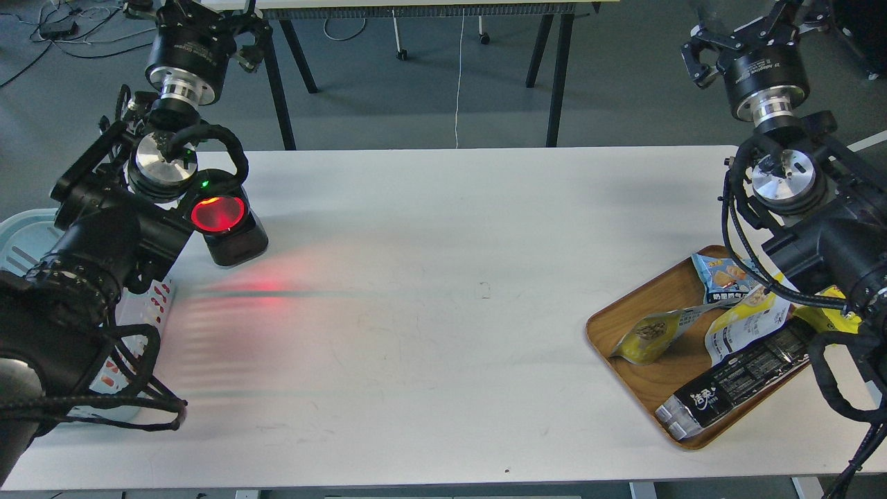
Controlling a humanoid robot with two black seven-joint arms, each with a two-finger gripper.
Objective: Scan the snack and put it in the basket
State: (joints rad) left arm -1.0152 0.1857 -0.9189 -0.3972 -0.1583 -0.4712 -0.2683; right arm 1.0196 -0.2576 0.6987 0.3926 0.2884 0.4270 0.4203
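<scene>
Three yellow snack pouches lie on the brown wooden tray point(624, 312) at the right. One snack point(648, 337) shows its round picture. Another lies with its white printed back up, partly under my right arm. The pale blue basket point(24, 239) stands at the table's left edge, mostly hidden behind my left arm. My left gripper point(197, 17) is raised at the top left, dark and cut off by the frame edge, with nothing visibly held. My right gripper point(738, 31) is raised at the top right, fingers spread and empty, far above the tray.
A black scanner point(225, 222) with a glowing red window sits on the table by the basket, casting red light on the white tabletop point(443, 277). On the tray also lie a small blue packet point(721, 277) and a long black packet point(745, 378). Table legs stand beyond the far edge.
</scene>
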